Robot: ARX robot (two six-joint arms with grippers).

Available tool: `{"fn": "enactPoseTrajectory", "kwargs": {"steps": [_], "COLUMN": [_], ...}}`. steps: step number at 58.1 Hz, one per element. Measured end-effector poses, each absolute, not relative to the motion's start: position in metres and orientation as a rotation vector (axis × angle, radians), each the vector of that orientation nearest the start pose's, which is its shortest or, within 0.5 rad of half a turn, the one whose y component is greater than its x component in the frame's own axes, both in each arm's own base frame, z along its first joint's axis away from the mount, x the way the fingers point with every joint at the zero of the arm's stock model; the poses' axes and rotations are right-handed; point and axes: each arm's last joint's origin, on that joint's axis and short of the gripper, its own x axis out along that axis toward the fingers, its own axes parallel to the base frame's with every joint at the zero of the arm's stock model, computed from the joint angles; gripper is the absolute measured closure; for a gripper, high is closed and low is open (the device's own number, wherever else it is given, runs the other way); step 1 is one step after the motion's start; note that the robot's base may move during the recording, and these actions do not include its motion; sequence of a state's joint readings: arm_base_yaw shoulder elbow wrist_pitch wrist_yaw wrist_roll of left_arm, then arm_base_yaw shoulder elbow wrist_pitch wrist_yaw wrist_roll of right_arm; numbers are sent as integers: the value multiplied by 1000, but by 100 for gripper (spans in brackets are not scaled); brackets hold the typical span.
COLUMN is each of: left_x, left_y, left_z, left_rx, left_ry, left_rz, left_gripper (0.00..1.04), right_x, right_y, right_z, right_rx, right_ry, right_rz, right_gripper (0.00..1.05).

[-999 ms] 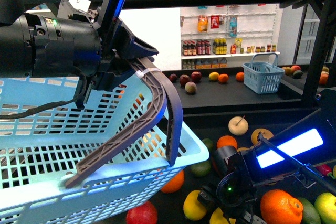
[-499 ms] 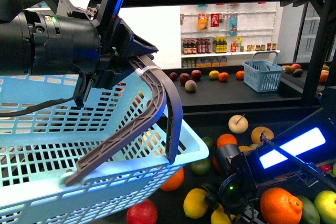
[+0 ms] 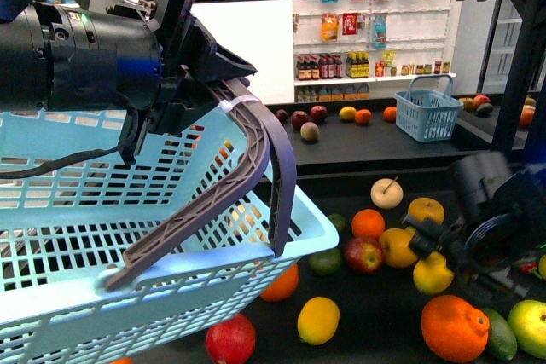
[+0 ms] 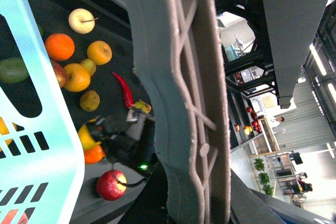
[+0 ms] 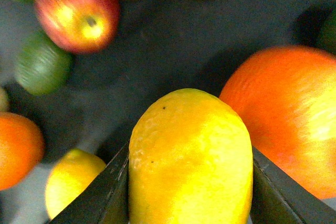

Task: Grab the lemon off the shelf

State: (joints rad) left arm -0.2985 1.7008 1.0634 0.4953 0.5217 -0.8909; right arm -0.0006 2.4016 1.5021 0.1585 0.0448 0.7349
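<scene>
Right gripper: fingers drawn in on both flanks of the lemon. I hold it by the long sides so the oval cannot roll out.
Lemon in the front view: in that gripper, at the right of the shelf deck. I judge it just clear of the deck, but cannot be sure.
Neighbours: a big orange sits just beside the lemon, so the grip stays narrow.
Left gripper: clamped on the grey handle of the pale blue basket. I judge I am holding it up, mouth open, ready to receive fruit.
Change: half a second ago the right arm sat low at bottom centre over two yellow fruits. Now it is further right and higher. One of those fruits has gone with it; the other yellow fruit lies where it was.
</scene>
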Motion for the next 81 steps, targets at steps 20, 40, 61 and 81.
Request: {"fn": "enactPoseTrajectory", "kwargs": {"steps": [20,40,61,81], "left_x": [358,358,358,358], "left_y": [-125,-125,-125,-125], "left_z": [255,255,255,255], "left_rx": [-853,-854,-854,-853], "left_ry": [499,500,500,500], "left_rz": [-698,-699,-699,-699], "left_gripper": [95,95,95,95], "right_x": [432,403,386,377], "right_y": [27,77,107,139], "right_z": [173,182,195,189], "right_rx": [776,810,798,783], "right_ry": [569,670,694,754], "right_rz": [-10,178,275,343], "right_gripper": [54,55,55,55]}}
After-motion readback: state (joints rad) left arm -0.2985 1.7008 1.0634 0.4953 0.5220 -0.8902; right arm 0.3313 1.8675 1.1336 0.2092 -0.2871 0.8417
